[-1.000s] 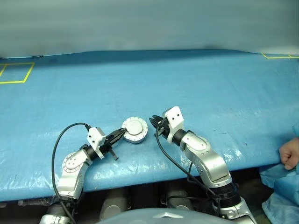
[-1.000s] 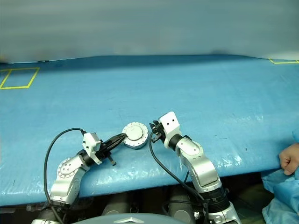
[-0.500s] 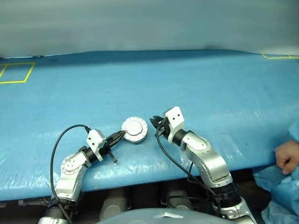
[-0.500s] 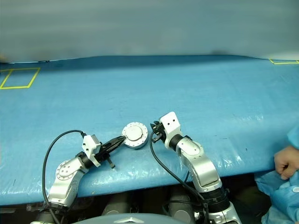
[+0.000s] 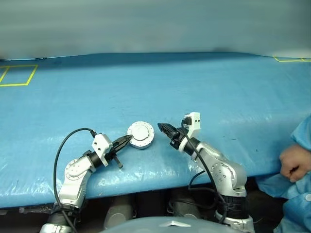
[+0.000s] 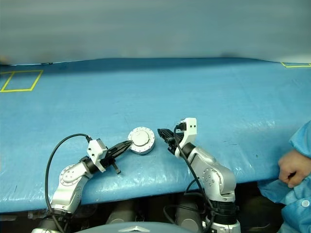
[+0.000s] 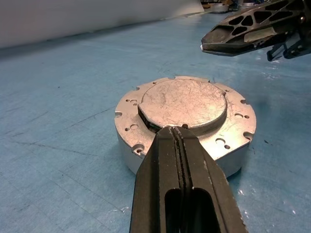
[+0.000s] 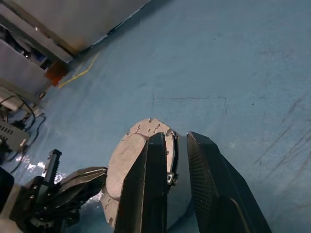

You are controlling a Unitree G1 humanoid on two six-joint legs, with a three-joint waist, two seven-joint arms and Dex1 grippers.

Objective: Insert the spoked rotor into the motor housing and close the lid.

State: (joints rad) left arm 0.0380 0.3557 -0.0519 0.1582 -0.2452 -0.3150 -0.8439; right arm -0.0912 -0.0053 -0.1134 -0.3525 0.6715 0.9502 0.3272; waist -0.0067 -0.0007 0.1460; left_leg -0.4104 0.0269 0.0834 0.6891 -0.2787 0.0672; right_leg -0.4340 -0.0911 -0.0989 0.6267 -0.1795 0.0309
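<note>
While the lid (image 7: 187, 104) is sitting shut on the motor housing (image 5: 141, 135), showing its plain face with a raised circle, the assembly is lying near the blue table's (image 5: 204, 87) front edge. The left gripper (image 5: 127, 139), fingers together, is touching its rim; the right gripper (image 5: 163, 128) is hovering beside it, fingers slightly apart.

Lid (image 7: 187, 104) shut: rotor, windings hidden; person (image 5: 294, 167) edge-cropped.
</note>
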